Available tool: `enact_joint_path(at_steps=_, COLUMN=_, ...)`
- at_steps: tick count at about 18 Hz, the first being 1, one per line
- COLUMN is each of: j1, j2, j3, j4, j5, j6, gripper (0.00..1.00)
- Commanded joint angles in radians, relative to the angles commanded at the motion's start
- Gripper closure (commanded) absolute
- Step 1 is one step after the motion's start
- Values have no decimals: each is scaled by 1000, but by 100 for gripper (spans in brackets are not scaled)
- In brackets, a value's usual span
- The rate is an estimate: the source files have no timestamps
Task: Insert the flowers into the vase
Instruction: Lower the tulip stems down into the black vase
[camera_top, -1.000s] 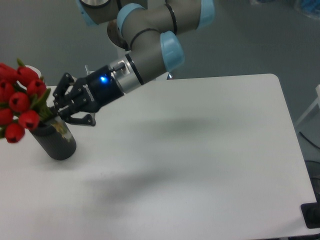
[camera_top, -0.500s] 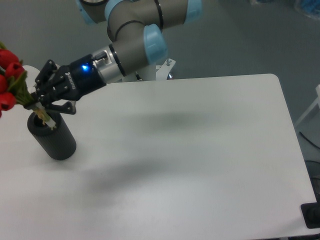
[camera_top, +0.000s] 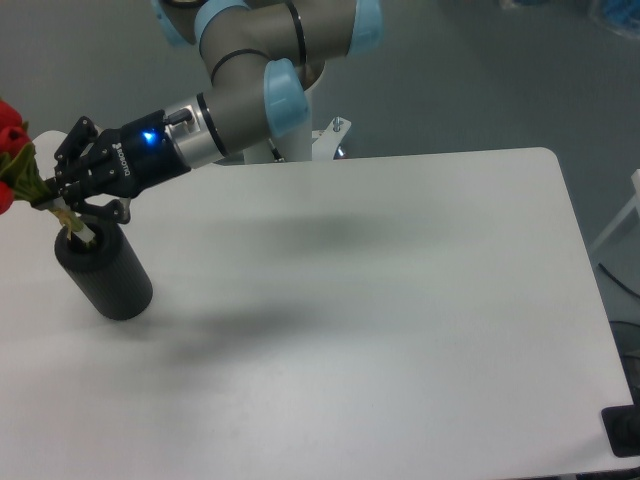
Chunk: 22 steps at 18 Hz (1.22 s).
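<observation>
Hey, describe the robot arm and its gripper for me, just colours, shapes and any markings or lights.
The arm is made of round grey tubular segments with light blue caps at the joints. A silver metal ring sits at the wrist, next to a small glowing blue light. The gripper is black with small white lettering on its body, reading ROBOTIQ, and has black linked fingers.

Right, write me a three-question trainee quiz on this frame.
1. True or false: the bunch of red tulip buds on green stems lies flat on the white table.
2. What are the black gripper's jaws shut on?
A. the vase's rim
B. the tulip stems
C. nothing
3. Where are the pale stem ends relative to the matte black cylindrical vase?

Key:
1. False; it is held in the air.
2. B.
3. At its top opening.
</observation>
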Motion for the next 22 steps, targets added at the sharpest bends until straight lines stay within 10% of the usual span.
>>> enact_joint_path(at_steps=4, j1=-2, j2=-21, j3=-58, j4=75, j5=0, j6=18, gripper=88)
enact_joint_path(at_steps=22, j1=-25, j2=-100, j3=-163, j4=82, j5=0, j6=327, gripper=56)
